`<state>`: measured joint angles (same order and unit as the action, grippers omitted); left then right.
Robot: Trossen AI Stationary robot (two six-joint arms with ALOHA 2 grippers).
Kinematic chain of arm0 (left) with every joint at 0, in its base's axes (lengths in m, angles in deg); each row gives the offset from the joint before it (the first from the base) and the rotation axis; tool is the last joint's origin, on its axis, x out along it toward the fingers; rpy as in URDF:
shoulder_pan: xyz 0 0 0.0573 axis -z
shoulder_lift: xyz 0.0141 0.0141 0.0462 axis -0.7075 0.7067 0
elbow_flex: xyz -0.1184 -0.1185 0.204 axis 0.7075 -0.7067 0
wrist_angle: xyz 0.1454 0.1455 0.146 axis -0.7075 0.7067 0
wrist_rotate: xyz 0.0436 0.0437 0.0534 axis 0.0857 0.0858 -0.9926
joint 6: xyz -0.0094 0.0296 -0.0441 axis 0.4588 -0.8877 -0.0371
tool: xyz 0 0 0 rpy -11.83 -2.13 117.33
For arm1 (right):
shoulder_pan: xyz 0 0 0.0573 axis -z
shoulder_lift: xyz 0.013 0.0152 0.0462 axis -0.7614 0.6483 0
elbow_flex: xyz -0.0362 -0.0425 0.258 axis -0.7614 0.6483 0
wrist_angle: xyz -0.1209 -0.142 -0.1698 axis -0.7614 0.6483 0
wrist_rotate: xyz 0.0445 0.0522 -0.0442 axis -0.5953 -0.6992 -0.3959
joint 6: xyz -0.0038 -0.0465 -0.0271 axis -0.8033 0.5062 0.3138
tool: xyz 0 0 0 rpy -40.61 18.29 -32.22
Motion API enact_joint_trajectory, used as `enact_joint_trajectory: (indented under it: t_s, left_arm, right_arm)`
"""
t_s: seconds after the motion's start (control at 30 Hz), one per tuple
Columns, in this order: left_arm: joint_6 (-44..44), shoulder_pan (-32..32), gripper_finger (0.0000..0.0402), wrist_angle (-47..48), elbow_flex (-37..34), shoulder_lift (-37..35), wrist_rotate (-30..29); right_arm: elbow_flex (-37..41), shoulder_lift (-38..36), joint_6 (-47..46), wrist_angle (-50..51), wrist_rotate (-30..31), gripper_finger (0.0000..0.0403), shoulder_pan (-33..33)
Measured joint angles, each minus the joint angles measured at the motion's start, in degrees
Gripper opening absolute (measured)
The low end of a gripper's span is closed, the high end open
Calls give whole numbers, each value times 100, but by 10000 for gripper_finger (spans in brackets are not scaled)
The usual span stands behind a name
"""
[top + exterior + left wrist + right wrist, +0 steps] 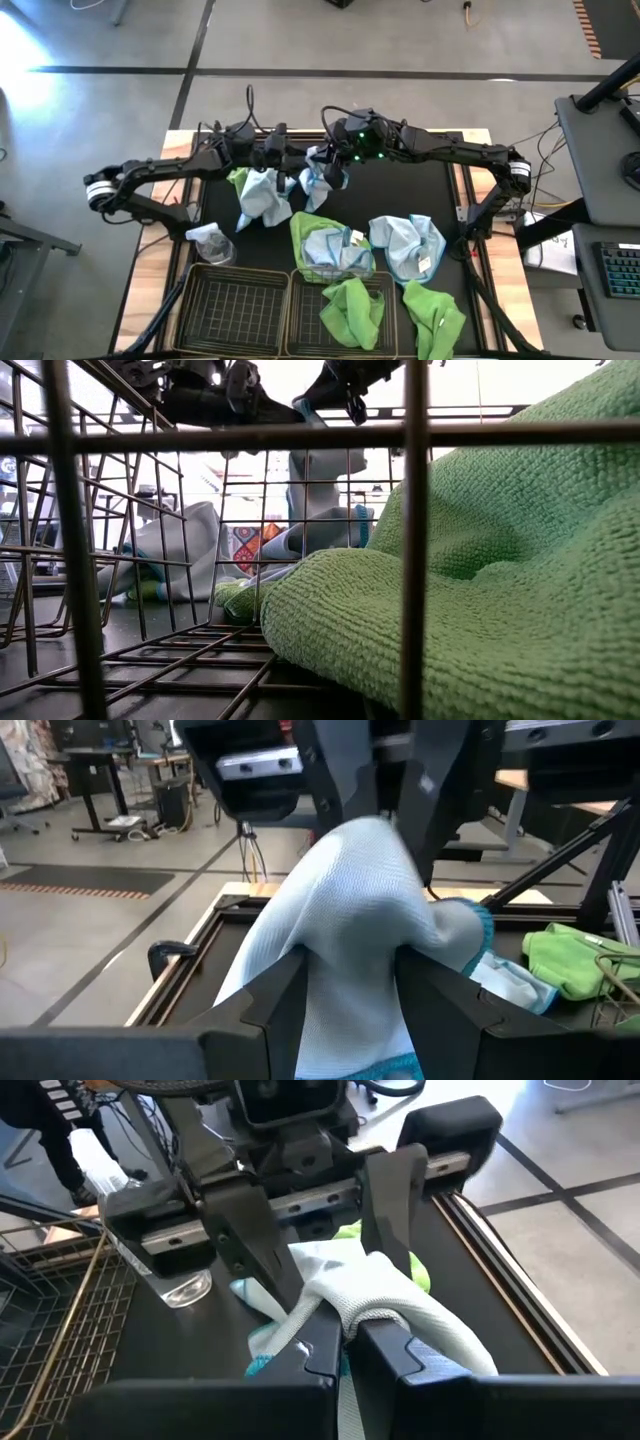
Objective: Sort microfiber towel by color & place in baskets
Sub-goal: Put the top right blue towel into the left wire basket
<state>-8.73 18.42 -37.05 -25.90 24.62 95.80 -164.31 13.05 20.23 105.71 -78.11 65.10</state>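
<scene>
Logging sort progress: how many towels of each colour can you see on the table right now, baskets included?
Green towels: 4
Blue towels: 4, one of them gripped by both the left gripper and the right gripper
Total: 8 towels visible

Fuzzy woven green towel (480,560) in thin metal wire basket (410,540); matt black mat (420,195).
</scene>
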Motion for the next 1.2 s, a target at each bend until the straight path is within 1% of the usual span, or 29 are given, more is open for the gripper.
enact_joint_trajectory:
  t_s: [0.2, 0.3, 0.4, 0.7, 0.77, 0.9, 1.07, 1.2]
  left_arm:
    - [89, -7, 139, 60, -24, 8, -4]
    - [102, -7, 130, 188, -34, -66, -4]
    - [104, -7, 108, 335, -38, -105, -4]
    - [129, -9, 17, 504, -25, -110, -4]
    - [129, -11, 5, 504, -25, -112, -4]
    - [129, -11, 3, 542, -25, -112, -4]
    - [207, -11, 1, 543, -25, -112, -4]
    - [259, -11, 1, 551, -25, -112, -7]
  right_arm:
    - [0, 0, 17, 29, 11, 9, 0]
    - [0, 0, 27, 33, 11, 9, 0]
    - [0, 0, 29, 32, 13, 9, 0]
    - [0, 0, 29, 33, 15, 9, 0]
    - [0, 0, 29, 30, 15, 9, 0]
    - [0, 0, 39, 35, 17, 9, 0]
    - [0, 0, 290, 33, 19, 11, 0]
    - [0, 0, 332, 24, 21, 36, 0]
